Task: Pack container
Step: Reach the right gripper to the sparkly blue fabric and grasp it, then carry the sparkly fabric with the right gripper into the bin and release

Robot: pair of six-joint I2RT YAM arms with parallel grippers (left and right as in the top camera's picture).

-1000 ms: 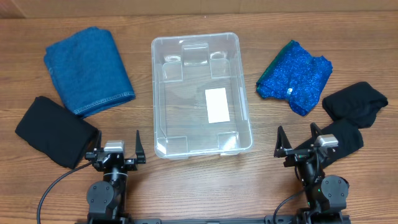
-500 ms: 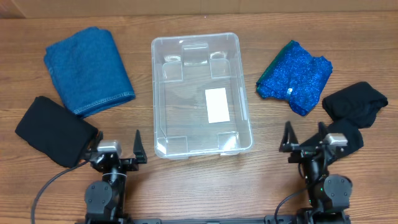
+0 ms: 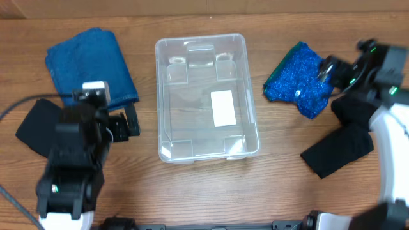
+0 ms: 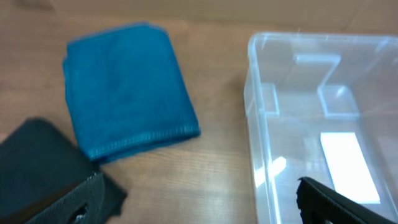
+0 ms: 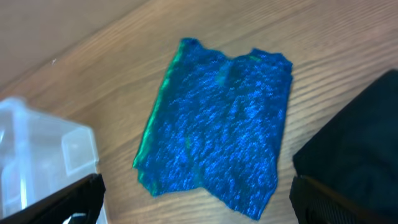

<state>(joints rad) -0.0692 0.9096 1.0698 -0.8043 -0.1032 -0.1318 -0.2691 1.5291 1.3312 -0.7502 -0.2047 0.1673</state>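
The left end effector [image 4: 199, 190] is seen released, its fingers spread wide above the counter [image 3: 287, 185], with a black cloth [image 4: 37, 168] at its 9 o'clock and the container [image 3: 192, 118] at its 3 o'clock. The right end effector [image 5: 196, 185] is likewise released, its fingers set wide apart over a glittering blue cloth [image 5: 224, 124].

The container is placed at the middle of the counter, its long sides running from 12 to 6 o'clock. It is made of clear plastic with rounded corners, and the wood grain is seen through it. A white label [image 3: 222, 107] is fixed on its bottom, toward 4 o'clock of its centre. Small moulded steps are seen in its corners.

A folded blue towel [image 3: 89, 70] is laid at the container's 10 o'clock.
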